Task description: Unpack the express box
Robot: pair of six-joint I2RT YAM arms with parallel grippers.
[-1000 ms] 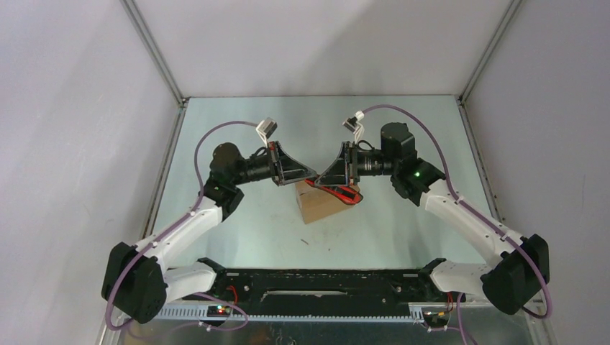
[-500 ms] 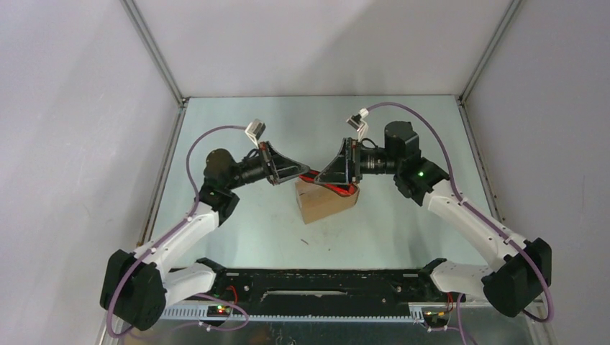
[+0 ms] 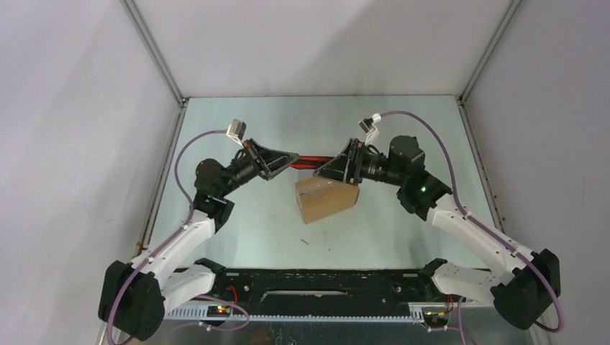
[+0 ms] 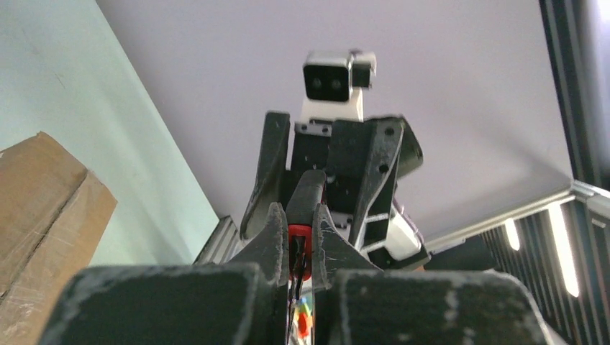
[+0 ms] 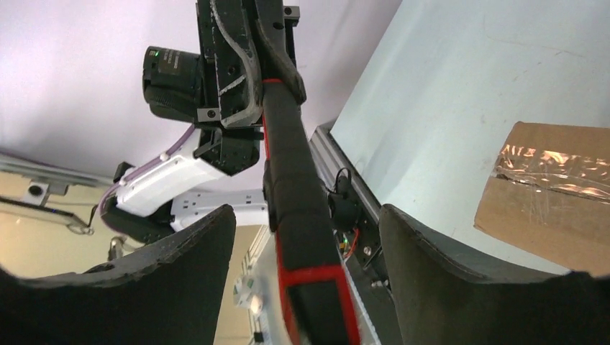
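the express box (image 3: 327, 200) sits on the counter (image 3: 248, 233), near the middle, and no gripper is holding it; it is a small brown cardboard box; in the right wrist view its top looks shut, with a strip of shiny clear tape (image 5: 550, 167) on it; one corner points toward the arm bases.

the left gripper (image 3: 293, 157) is up in the air, just past the far left side of the box; its two fingers are pressed together on a knife (image 3: 311, 157) with red and black on it; in the left wrist view the fingers (image 4: 273, 233) squeeze the red part from both sides.

the knife sticks out flat from the left gripper toward the right gripper (image 3: 321, 170) — it is off the counter and not touching the box.

the right gripper hangs over the far edge of the box and faces the left one; its fingers stand wide apart; in the right wrist view the knife (image 5: 301, 198) runs down between them with a gap on each side — they are not squeezing it.

the two arms reach in from each side, so the grippers nearly meet above the box; i cannot tell if the right gripper touches the box.
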